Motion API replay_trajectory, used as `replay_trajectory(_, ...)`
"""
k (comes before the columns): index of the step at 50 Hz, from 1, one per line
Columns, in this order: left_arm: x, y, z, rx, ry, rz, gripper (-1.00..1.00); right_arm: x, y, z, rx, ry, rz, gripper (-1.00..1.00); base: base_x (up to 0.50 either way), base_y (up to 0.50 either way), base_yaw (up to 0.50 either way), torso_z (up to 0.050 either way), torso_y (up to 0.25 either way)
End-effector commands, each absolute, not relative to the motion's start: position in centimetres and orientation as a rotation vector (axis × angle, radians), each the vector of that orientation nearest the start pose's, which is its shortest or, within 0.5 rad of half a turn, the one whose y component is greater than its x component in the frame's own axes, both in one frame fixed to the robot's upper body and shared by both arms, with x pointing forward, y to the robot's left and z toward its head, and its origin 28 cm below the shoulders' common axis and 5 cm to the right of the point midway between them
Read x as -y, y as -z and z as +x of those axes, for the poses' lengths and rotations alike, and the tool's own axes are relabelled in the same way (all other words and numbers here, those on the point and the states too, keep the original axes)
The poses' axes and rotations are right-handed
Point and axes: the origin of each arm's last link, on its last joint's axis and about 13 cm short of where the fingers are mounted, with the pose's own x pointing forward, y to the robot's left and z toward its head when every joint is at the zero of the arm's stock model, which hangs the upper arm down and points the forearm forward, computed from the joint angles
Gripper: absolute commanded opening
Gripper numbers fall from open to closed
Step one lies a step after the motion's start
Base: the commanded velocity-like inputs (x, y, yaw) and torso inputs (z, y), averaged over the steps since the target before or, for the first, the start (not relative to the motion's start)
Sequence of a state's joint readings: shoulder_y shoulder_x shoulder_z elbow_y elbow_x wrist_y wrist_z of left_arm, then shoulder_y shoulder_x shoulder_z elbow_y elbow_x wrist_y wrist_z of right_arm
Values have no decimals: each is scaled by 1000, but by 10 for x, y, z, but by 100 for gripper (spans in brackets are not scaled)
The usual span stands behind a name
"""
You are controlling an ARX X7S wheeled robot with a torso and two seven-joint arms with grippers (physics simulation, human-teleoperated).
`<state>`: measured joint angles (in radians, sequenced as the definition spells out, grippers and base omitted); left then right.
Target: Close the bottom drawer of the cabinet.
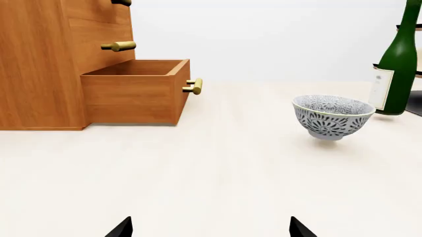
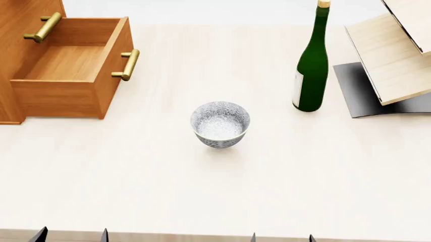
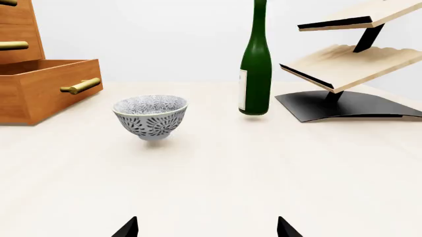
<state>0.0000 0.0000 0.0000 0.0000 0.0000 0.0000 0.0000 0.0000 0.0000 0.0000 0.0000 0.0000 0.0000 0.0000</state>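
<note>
The cabinet (image 2: 13, 30) stands at the table's far left, honey-brown wood. Its bottom drawer (image 2: 67, 75) is pulled out wide and is empty, with a brass bar handle (image 2: 128, 64) on its front. It also shows in the left wrist view (image 1: 135, 91) and the right wrist view (image 3: 39, 91). My left gripper (image 2: 70, 236) is open and empty at the table's near edge, far from the drawer. My right gripper (image 2: 281, 238) is open and empty at the near edge too. Only the black fingertips (image 1: 122, 228) show in the wrist views.
A patterned grey-white bowl (image 2: 219, 124) sits mid-table. A green wine bottle (image 2: 311, 65) stands behind it to the right. A pale wooden slanted rack (image 2: 394, 55) on a black base stands at the far right. The middle drawer's handle (image 2: 42, 27) is above the open drawer.
</note>
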Motion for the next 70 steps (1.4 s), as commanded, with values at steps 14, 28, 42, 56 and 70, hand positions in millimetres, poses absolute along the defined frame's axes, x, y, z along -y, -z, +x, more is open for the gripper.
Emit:
replay_trajectory(14, -203, -11, 212, -17, -3, 8, 100, 99, -15, 211, 14, 17, -14, 100, 0, 0, 0, 0, 0)
replay_trajectory(28, -207, -17, 213, 28, -9, 11, 100, 94, -19, 208, 30, -32, 5, 100, 0, 0, 0, 0, 0)
replay_trajectory(42, -212, -71, 208, 185, -19, 90, 100, 103, -64, 202, 119, 6, -48, 100, 0, 0, 0, 0, 0)
replay_trajectory(56, -219, -106, 199, 290, -61, 160, 100, 103, -126, 192, 258, 5, -55, 100, 0, 0, 0, 0, 0)
replay_trajectory(70, -222, -115, 195, 308, -78, 166, 100, 103, -140, 192, 282, 2, -67, 100, 0, 0, 0, 0, 0)
